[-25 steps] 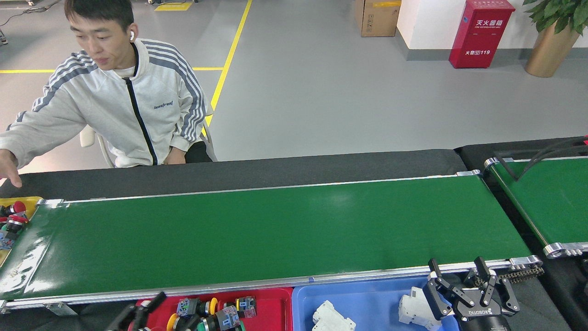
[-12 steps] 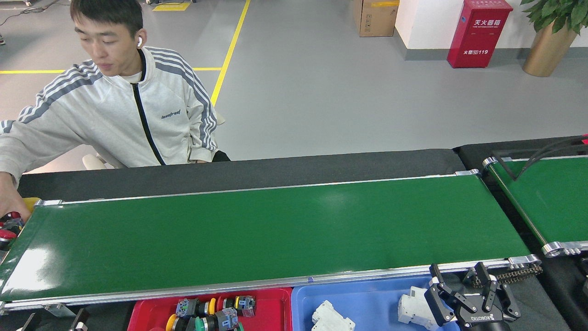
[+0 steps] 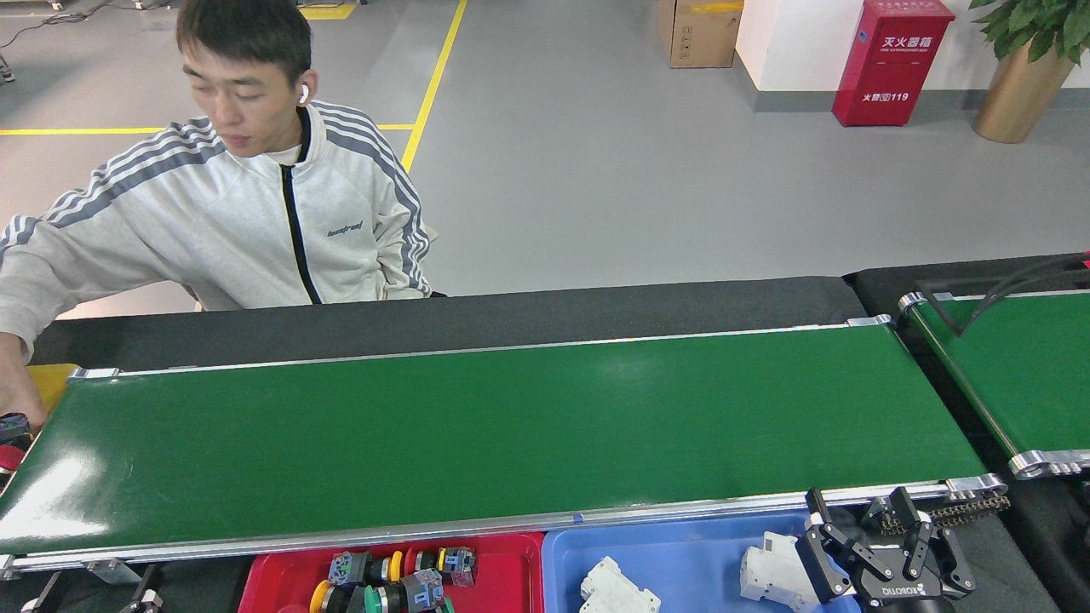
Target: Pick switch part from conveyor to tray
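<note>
Green and glossy, the conveyor [image 3: 511, 426] runs left to right across the head view, and its belt is bare: no switch part rides on it yet. Switch parts show only elsewhere, coloured ones in the red tray [image 3: 511, 566] at the near edge, white ones in the blue tray [image 3: 673, 553] beside it. At the far left end a person's hand [image 3: 15, 396] reaches into a yellow bin [image 3: 51, 379], so any new part will likely enter there, well left of the right arm. The right pincer [image 3: 886, 545] hangs low over the blue tray's right end, fingers spread and empty, just beside a white part [image 3: 766, 575]. Of the left pincer [image 3: 94, 592] only dark tips show at the near left edge; whether it is released I cannot tell, though it sits nearer the feed end.
</note>
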You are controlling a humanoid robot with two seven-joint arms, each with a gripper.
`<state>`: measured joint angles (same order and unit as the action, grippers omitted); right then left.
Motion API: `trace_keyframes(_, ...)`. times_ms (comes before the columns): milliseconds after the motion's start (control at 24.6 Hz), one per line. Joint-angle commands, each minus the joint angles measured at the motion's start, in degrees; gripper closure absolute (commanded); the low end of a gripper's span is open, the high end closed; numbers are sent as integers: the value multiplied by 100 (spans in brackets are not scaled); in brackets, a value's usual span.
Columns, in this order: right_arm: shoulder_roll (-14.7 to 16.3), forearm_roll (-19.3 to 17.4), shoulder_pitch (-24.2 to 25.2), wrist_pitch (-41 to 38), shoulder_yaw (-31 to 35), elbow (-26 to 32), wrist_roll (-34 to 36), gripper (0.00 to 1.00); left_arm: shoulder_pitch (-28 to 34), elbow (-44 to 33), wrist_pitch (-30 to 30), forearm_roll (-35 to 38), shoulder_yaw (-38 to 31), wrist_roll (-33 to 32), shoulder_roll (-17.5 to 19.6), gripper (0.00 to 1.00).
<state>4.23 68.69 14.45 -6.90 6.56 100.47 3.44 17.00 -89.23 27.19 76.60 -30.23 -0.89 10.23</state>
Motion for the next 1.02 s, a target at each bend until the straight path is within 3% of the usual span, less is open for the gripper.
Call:
trace_keyframes(0,-10,-40,-56,13,56,69,43,1,-92,-51,-3,4,-18,63,49,0)
trace_keyframes(977,122,135,260,39,74,-72,-37,1,-153,-77,102,-269,-36,283,32,0)
